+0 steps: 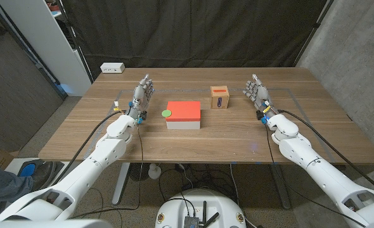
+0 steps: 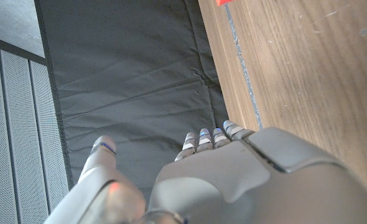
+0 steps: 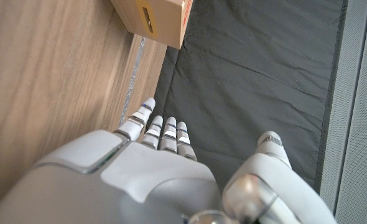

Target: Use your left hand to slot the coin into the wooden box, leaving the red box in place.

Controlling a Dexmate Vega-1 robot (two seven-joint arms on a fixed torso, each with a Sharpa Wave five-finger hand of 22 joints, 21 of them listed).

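1. We start with our left hand (image 1: 142,95) held above the desk (image 1: 98,136), fingers spread and reaching up, holding nothing. It is just to the left of the red box (image 1: 184,111).
2. Our right hand (image 1: 258,94) is also spread and holding nothing, to the right of the wooden box (image 1: 220,97). The task gives it no part, so we judge it best left where it is.
3. The coin (image 1: 167,114), a small green disc, lies on top of the red box at its left front corner, the corner nearest our left hand.
4. The first step, as we read it, is to pick up the coin. We bring the left hand over that corner from above and pinch the disc by its rim between thumb and a fingertip.
5. We keep the touch light. A sideways push could slide the red box, which must stay put, or knock the coin off the edge.
6. The wooden box stands behind the red box and to its right, apart from it. Its front face shows a dark upright slot.
7. Once lifted, we carry the coin over the red box, not across its top, turn the disc on edge to match the slot, and feed it in without nudging the wooden box.
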